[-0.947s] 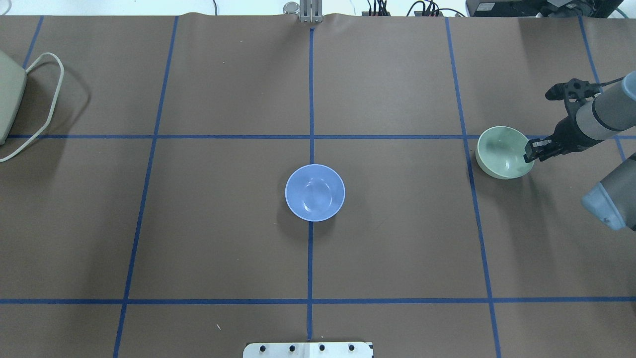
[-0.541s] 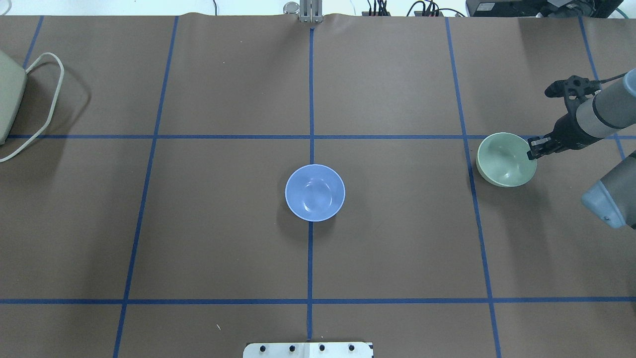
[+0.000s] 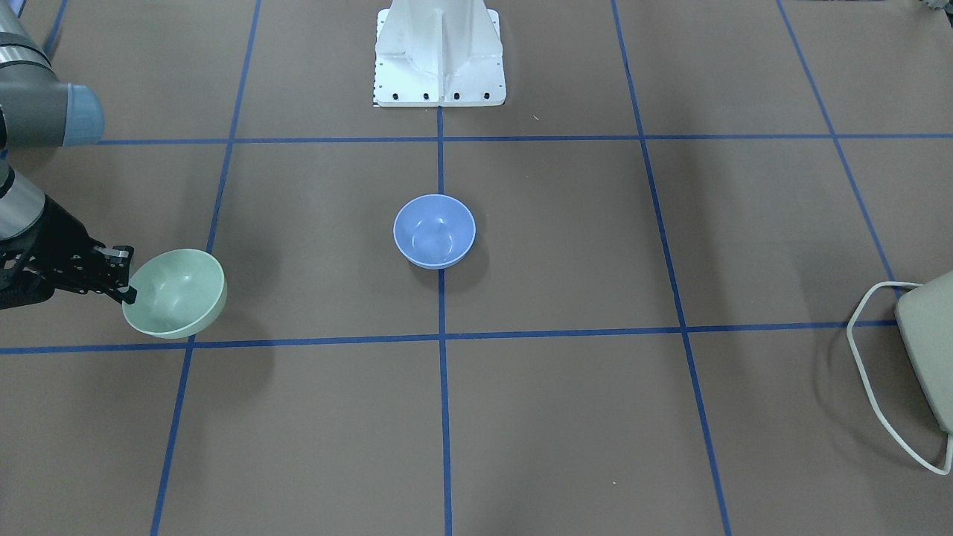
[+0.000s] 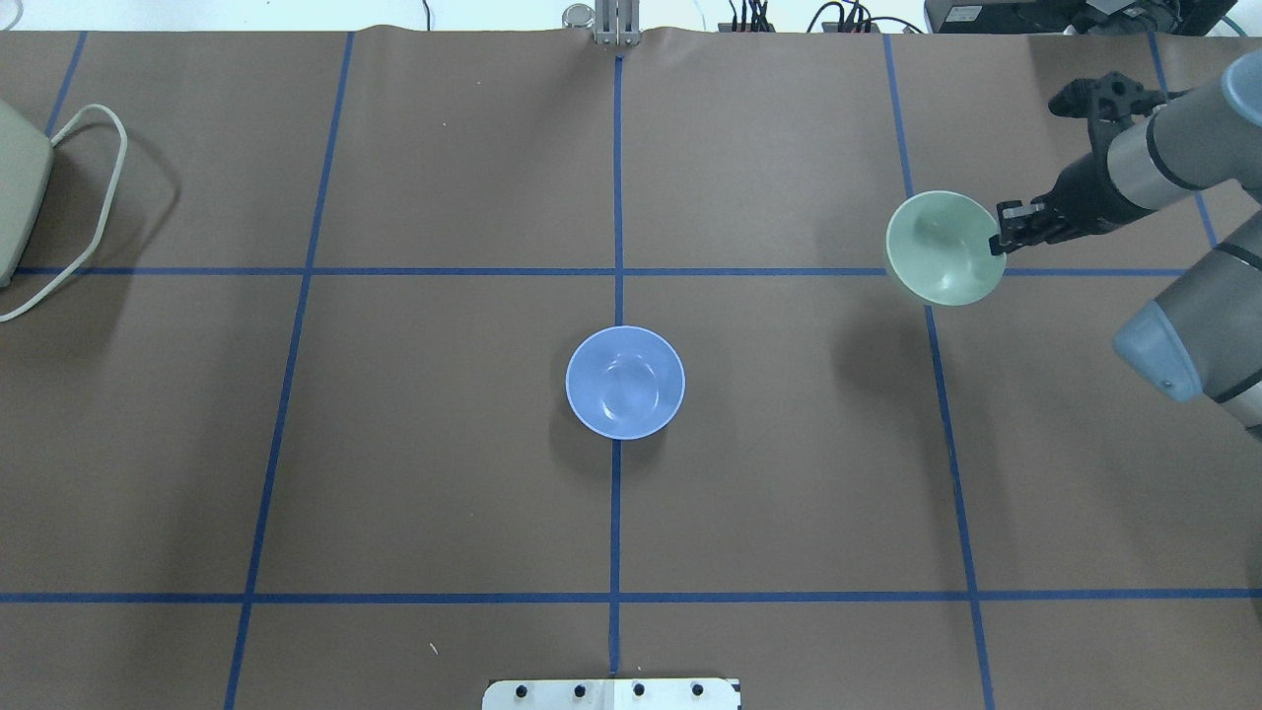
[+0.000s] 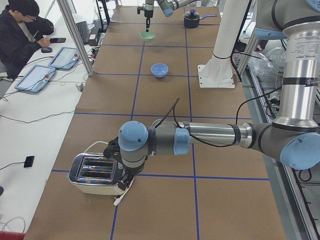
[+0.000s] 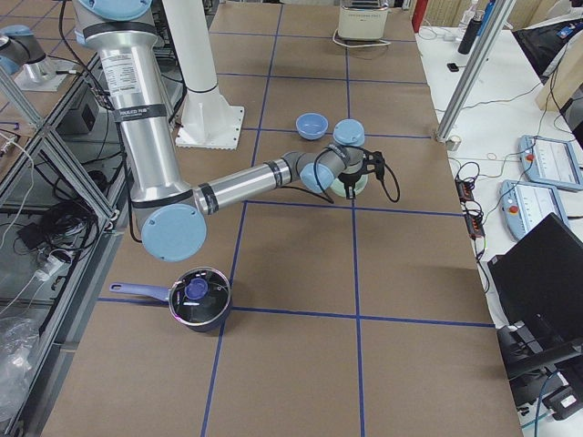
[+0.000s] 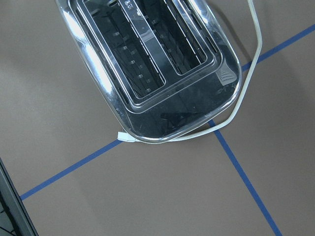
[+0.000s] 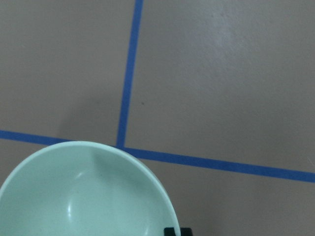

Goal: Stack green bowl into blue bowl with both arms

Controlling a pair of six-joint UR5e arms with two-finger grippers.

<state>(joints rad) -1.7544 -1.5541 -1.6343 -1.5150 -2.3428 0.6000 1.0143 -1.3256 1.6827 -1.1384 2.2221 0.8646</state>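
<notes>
The pale green bowl (image 4: 942, 247) hangs above the table at the right, tilted. My right gripper (image 4: 1006, 240) is shut on its right rim. The bowl also shows in the front view (image 3: 176, 292), held by the same gripper (image 3: 126, 286), and fills the bottom left of the right wrist view (image 8: 83, 191). The blue bowl (image 4: 624, 382) stands upright and empty at the table's middle, also seen in the front view (image 3: 434, 231). My left gripper (image 5: 121, 179) shows only in the exterior left view, over the toaster. It is open.
A chrome toaster (image 7: 147, 64) with a white cord sits at the table's left end (image 4: 15, 187). A dark pot (image 6: 196, 296) stands near the table's right end. The white pedestal (image 3: 439, 52) stands at the robot's side of the table.
My right gripper has lifted the green bowl off the table and carried it up and a little left, toward the far side. The blue bowl has not moved.
</notes>
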